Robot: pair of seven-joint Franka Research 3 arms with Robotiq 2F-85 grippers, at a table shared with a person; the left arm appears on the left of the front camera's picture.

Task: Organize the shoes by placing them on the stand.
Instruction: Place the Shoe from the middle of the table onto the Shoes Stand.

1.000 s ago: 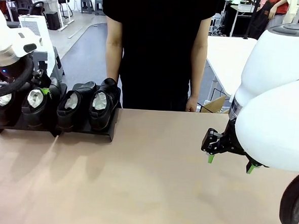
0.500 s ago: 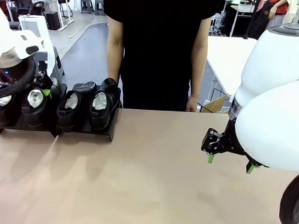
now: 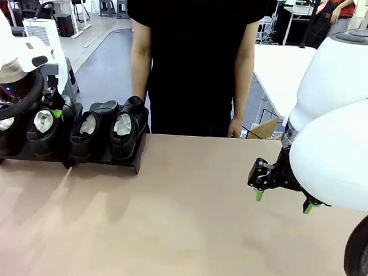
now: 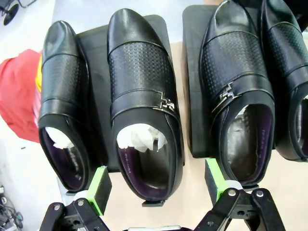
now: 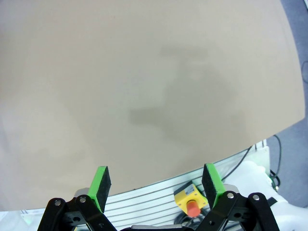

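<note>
The left gripper [image 4: 159,185] is hovering with jaws spread wide, straddling the heel of one of four glossy black perforated leather shoes [image 4: 144,110] sitting side by side on the low matte black stand [image 3: 101,161], while the right gripper [image 3: 282,201] is hanging equally wide open over the bare tan table [image 3: 185,225], well apart from them.

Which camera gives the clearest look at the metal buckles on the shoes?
The left wrist view: it looks down on the shoes from close above, so the buckles show sharply. The front view shows the shoes from their heel openings, buckles hidden. The right wrist view faces bare table.
</note>
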